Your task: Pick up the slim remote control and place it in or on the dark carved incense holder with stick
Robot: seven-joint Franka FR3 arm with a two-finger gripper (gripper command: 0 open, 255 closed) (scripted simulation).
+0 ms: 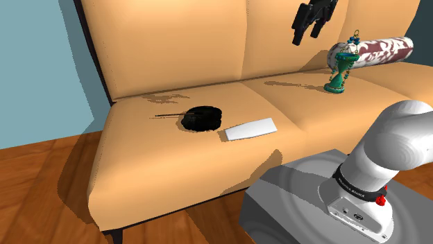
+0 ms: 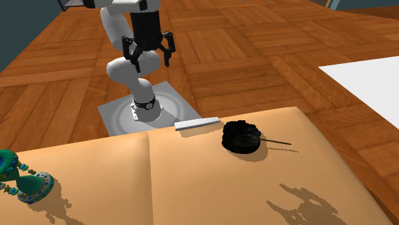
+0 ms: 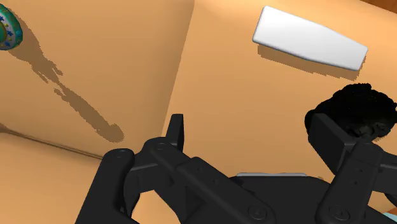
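Grey stand [image 1: 291, 201] sitting at lower right of the shoulder view, white arm [image 1: 388, 149] rising from it. Claw [image 1: 307, 35] hanging at upper right above the tan sofa [image 1: 173, 166], fingers spread, gripping nothing. Slim white remote [image 1: 250, 129] lying flat on the seat cushion at frame centre. Black incense holder [image 1: 201, 118] sitting just to its left with a small gap between, and its stick [image 1: 170, 115] is pointing left. Green figurine [image 1: 340, 73] standing upright at right, in front of a patterned bolster [image 1: 378, 50].
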